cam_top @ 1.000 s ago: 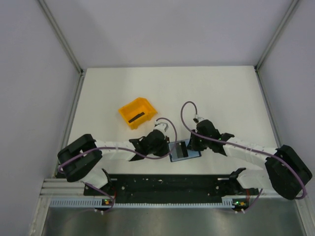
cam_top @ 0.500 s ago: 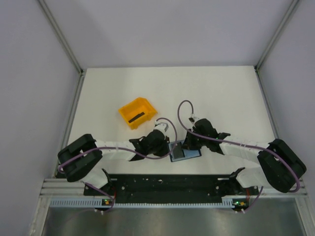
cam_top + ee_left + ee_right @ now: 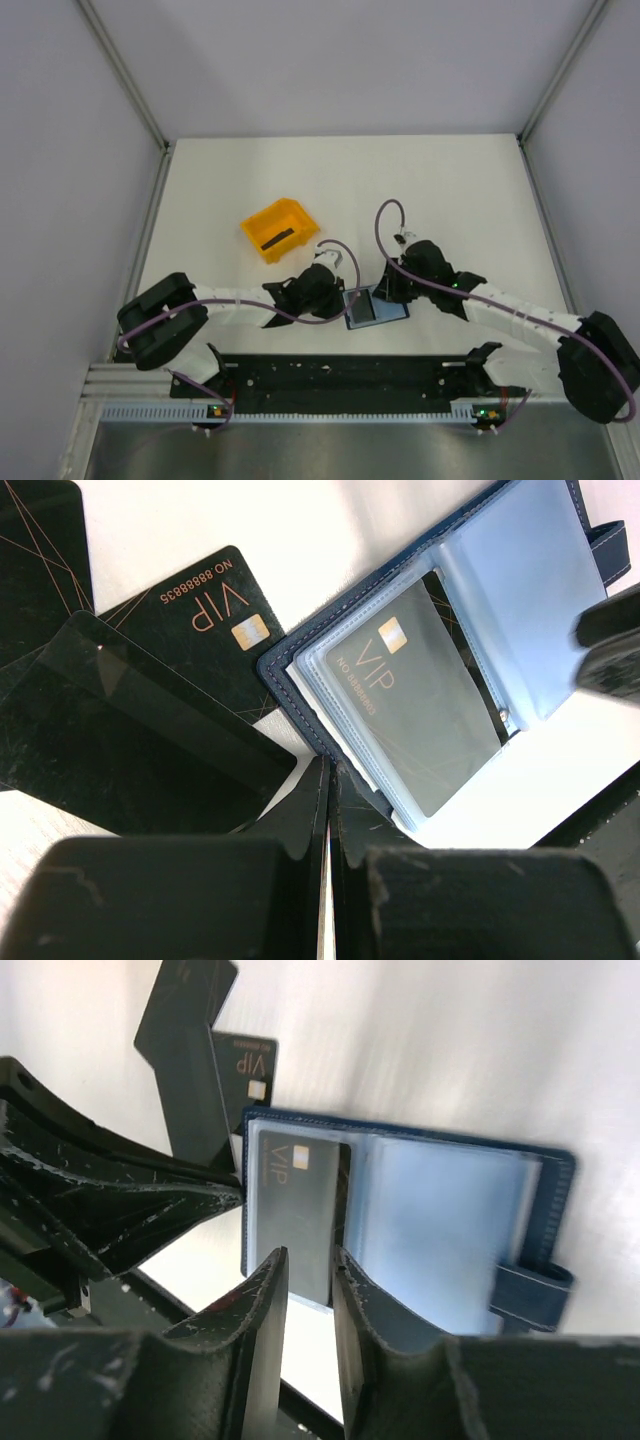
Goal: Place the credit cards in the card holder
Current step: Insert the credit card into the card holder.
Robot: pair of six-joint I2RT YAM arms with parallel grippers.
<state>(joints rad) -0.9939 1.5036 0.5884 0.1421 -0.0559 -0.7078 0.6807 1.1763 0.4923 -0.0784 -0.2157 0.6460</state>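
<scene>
- L end effector [image 3: 327, 785]: fingers pressed tight together, low over the surface [image 3: 450, 190], just left of the card holder [image 3: 530, 590]. Both wrist cams show the tips. From the top cam [image 3: 338, 293] the arm's own body hides them.
- Striped black card [image 3: 130, 730]: one corner sits right at those tips, can't tell if it's pinched. R wrist cam sees it [image 3: 190, 1060] as a dark slab overlapping the next card.
- R end effector [image 3: 310, 1275]: fingers a narrow slit apart, poised over the holder's near edge. No grip seen on anything. Top cam [image 3: 387, 292] puts it on the holder's right side.
- Card holder lies open and flat btwn the two end effectors [image 3: 378, 308], w/ its strap [image 3: 530, 1285] at one end.
- Sleeved card [image 3: 410, 700]: inside a clear pocket, VIP print up. R cam [image 3: 295, 1210] agrees. Top cam gives only a grey patch.
- Loose VIP card [image 3: 210, 630]: flat on the surface, left of the holder, at its edge. Touching or tucked under, can't tell. Hidden from the top cam.
- Corner card [image 3: 35, 550]: black, cut off by the frame, both wrist cams.
- Far left: orange bin [image 3: 262, 222] w/ a dark strip [image 3: 278, 238] inside, well apart from the holder, top cam only.
</scene>
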